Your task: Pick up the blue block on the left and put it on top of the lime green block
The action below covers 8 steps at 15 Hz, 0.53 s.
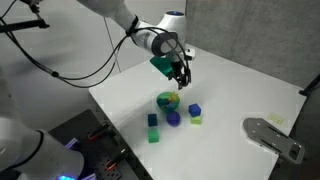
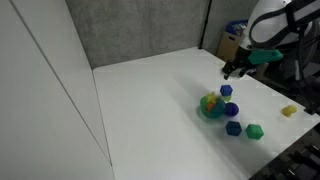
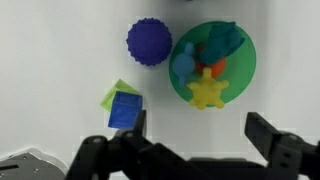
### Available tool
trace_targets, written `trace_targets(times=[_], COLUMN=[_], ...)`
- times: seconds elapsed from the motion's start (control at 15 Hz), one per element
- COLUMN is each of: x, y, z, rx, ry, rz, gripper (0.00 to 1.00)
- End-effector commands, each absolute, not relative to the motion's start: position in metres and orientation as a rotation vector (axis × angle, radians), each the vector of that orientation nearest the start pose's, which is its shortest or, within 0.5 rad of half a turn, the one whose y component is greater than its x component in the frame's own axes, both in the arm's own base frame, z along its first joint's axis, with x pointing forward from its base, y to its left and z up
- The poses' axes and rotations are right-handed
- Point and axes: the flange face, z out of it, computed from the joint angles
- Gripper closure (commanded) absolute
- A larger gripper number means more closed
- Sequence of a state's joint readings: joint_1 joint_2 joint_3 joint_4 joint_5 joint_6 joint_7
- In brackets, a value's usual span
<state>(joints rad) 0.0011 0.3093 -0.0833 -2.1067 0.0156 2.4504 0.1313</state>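
**A:** Where does the job stand on the white bench (image 1: 230, 80)?

**B:** Placing looks done, I'd say. The fingers (image 3: 262, 130) are spread wide and hold nothing, hanging above the toys. Near the green bowl (image 3: 243, 82) and the purple ball (image 3: 149, 42), the blue block (image 3: 125, 109) sits on the lime green block (image 3: 112, 93).

**A:** And next?

**B:** A straight lift clear, without brushing the stack.

**A:** Do the views agree?

**B:** The wrist view shows the blue one skewed, with a lime corner poking out. In an exterior view lime shows beneath blue (image 1: 195, 108). In an exterior view both blocks can be made out.
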Motion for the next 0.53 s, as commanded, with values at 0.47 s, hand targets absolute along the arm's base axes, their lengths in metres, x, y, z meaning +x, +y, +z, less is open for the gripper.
trace_targets(times=[0.47], x=[0.496], y=[-0.043], z=[0.409], rx=[-3.2], ry=[0.153], rz=[0.109], gripper=[0.0])
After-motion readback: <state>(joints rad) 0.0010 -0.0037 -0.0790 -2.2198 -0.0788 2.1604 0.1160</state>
